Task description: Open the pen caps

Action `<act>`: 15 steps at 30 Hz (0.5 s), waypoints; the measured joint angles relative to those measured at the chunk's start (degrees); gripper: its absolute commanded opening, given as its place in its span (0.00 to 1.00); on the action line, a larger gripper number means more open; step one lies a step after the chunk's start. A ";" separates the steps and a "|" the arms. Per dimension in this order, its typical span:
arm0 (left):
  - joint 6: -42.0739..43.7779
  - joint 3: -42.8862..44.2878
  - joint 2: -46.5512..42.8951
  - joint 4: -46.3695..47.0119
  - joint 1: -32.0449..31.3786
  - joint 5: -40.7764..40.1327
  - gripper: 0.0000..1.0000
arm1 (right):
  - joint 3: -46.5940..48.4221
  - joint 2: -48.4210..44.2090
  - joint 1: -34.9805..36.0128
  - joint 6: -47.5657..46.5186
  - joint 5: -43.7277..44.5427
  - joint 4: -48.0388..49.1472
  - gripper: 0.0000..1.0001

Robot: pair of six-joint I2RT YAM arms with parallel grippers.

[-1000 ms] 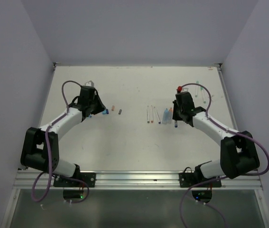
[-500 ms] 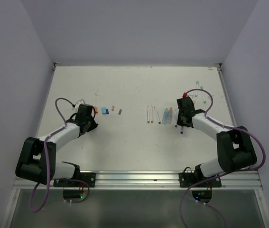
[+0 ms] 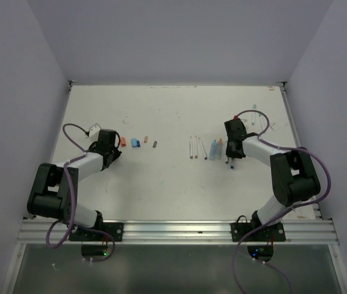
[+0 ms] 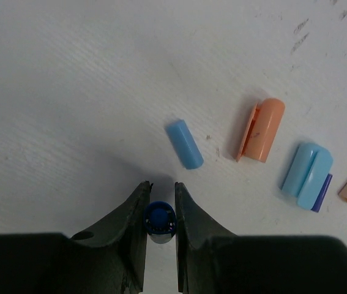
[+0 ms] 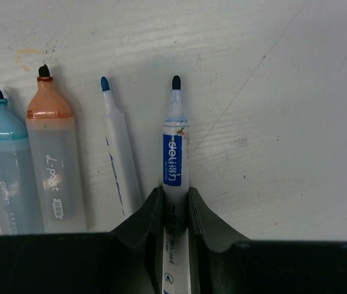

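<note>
Left fingers (image 4: 130, 214) nip a stubby dark-blue plastic cap (image 4: 160, 219); right fingers (image 5: 145, 214) clamp an uncapped white pen (image 5: 174, 153); laying both down seems next.

Your table (image 4: 69, 73) is matt white, finely ribbed and scuffed. The orange cap (image 4: 262, 130) reads as smooth satin plastic; the dark blue cap (image 4: 160, 219) is glossier. The blue-labelled pen (image 5: 176, 156) shows a frosted translucent plastic barrel, glossy label.

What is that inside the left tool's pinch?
A dark blue cap, seen end-on, clamped in the left tool. Its length and whatever lies beneath it are hidden by the tool.
</note>
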 measured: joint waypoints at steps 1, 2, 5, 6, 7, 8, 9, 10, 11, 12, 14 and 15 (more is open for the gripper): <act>0.02 0.15 0.55 0.79 0.57 -0.11 0.01 | 0.13 0.09 -0.09 -0.02 -0.20 -0.04 0.00; 0.02 0.33 1.14 1.77 1.09 -0.15 0.02 | 0.24 0.17 -0.15 0.00 -0.39 -0.04 0.01; 0.04 1.18 3.15 4.57 2.69 0.33 0.23 | 0.35 0.26 -0.20 -0.02 -0.72 -0.07 0.05; 0.07 1.53 3.91 5.68 3.26 0.59 0.30 | 0.48 0.35 -0.20 -0.04 -0.72 -0.13 0.06; 0.00 1.84 4.70 6.82 3.76 1.01 0.32 | 0.61 0.50 -0.20 -0.07 -0.74 -0.15 0.06; 0.04 2.03 5.29 7.98 4.17 1.55 0.34 | 0.83 0.63 -0.20 -0.07 -0.76 -0.20 0.07; 0.04 2.25 5.75 8.87 4.55 1.99 0.34 | 0.94 0.81 -0.20 -0.09 -0.79 -0.22 0.08; 0.04 2.38 6.16 9.66 4.85 2.45 0.34 | 1.05 0.85 -0.20 -0.13 -0.79 -0.26 0.08; 0.04 2.40 6.45 10.34 5.18 2.91 0.34 | 1.09 0.90 -0.20 -0.13 -0.79 -0.24 0.09; 0.04 2.43 6.64 10.93 5.49 3.37 0.34 | 1.09 0.90 -0.20 -0.13 -0.79 -0.24 0.10; 0.02 2.43 6.84 11.52 5.95 4.09 0.34 | 1.09 0.90 -0.20 -0.13 -0.81 -0.24 0.11; 0.02 2.43 6.93 11.87 6.25 4.70 0.35 | 1.09 0.90 -0.20 -0.20 -0.87 -0.22 0.13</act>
